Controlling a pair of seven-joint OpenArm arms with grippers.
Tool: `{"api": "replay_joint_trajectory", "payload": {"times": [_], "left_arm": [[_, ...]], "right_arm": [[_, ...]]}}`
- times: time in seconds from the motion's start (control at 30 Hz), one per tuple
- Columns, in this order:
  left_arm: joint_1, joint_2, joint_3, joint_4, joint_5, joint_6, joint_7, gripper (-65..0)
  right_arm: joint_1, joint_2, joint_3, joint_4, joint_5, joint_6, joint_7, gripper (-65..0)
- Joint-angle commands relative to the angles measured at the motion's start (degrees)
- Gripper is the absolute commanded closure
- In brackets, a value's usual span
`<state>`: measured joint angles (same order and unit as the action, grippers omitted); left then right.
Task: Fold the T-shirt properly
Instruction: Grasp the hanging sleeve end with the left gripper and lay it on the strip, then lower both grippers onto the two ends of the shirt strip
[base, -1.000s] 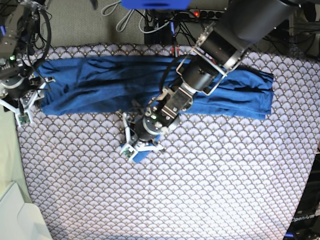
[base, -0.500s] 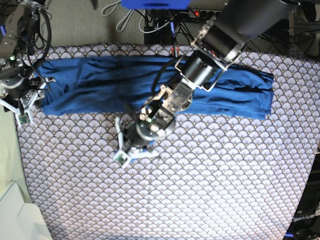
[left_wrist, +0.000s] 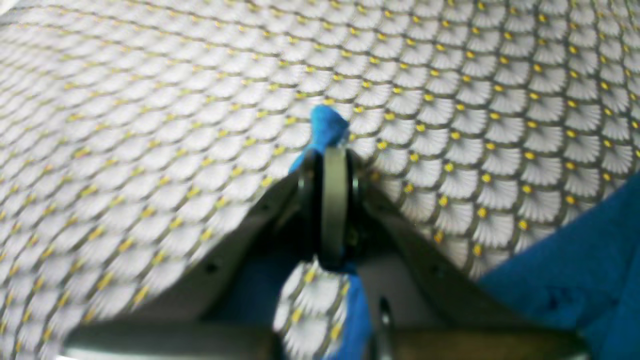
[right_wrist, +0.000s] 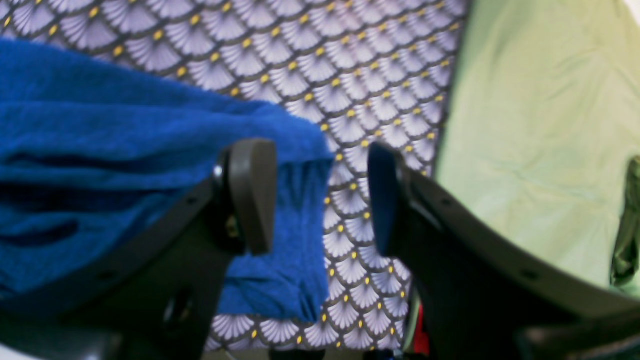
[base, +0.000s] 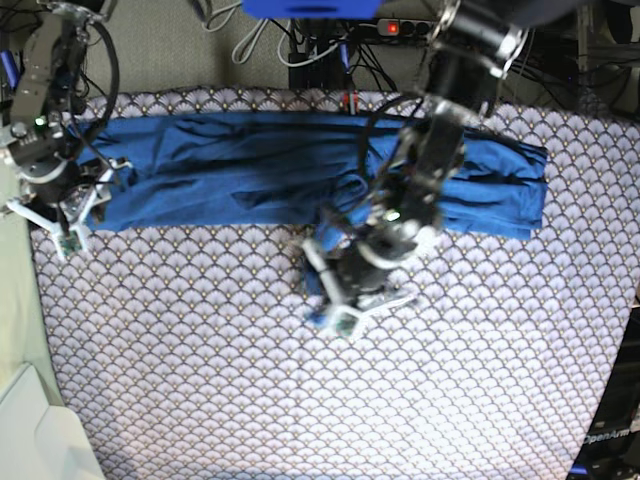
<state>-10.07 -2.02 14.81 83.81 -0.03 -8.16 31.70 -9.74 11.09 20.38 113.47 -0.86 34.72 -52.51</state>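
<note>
The blue T-shirt (base: 240, 170) lies stretched in a long band across the far side of the table. My left gripper (base: 338, 315) sits just in front of the shirt's middle, shut on a small tuft of its blue fabric (left_wrist: 327, 125), which pokes out past the gripper (left_wrist: 332, 160) in the left wrist view. My right gripper (base: 75, 215) stands open at the shirt's left end. In the right wrist view this gripper (right_wrist: 317, 195) straddles the shirt's edge (right_wrist: 295, 150), one finger (right_wrist: 252, 192) over the cloth and the other (right_wrist: 382, 200) over bare tablecloth.
A fan-patterned tablecloth (base: 450, 380) covers the table. A pale green surface (right_wrist: 530, 125) borders its left edge, with a white box (base: 30, 430) at the near left corner. Cables and a power strip (base: 400, 28) lie behind the table.
My left gripper has swung to the right along the shirt's front edge, still shut on the blue fabric, and its arm now stands more upright. My right gripper has shifted slightly toward the shirt's end.
</note>
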Motion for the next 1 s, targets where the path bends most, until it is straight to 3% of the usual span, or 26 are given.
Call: {"api": "replay_joint_trajectory", "payload": {"times": [0.0,0.37,0.63,0.8,0.97], "left_arm": [[0.18,-1.27,-1.75,2.91,0.08,0.30,-0.71,-0.2],[15.91,-7.87,-18.02,22.61,0.08,0.12,4.21,-0.2],[25.05,-9.63,-26.46,25.60,-0.01,-0.23,3.68,-0.2],[27.25,-9.19,-32.26,25.60,-0.01,-8.50,4.12,-0.2],[28.22,-9.54,-37.18,24.89,-0.01,-12.72,4.21,-0.2]], "right_arm": [[0.81,0.64,-0.47,0.77,0.56,-0.04,1.30,-30.2],[3.01,-2.26,-4.95,0.07,0.56,-0.04,1.39,-30.2],[3.01,-2.61,-7.33,0.07,0.64,-0.04,1.39,-30.2],[3.01,-2.61,-8.03,0.07,0.64,-0.04,1.39,-30.2],[2.92,-3.05,-8.03,0.07,0.64,-0.04,1.39,-30.2]]}}
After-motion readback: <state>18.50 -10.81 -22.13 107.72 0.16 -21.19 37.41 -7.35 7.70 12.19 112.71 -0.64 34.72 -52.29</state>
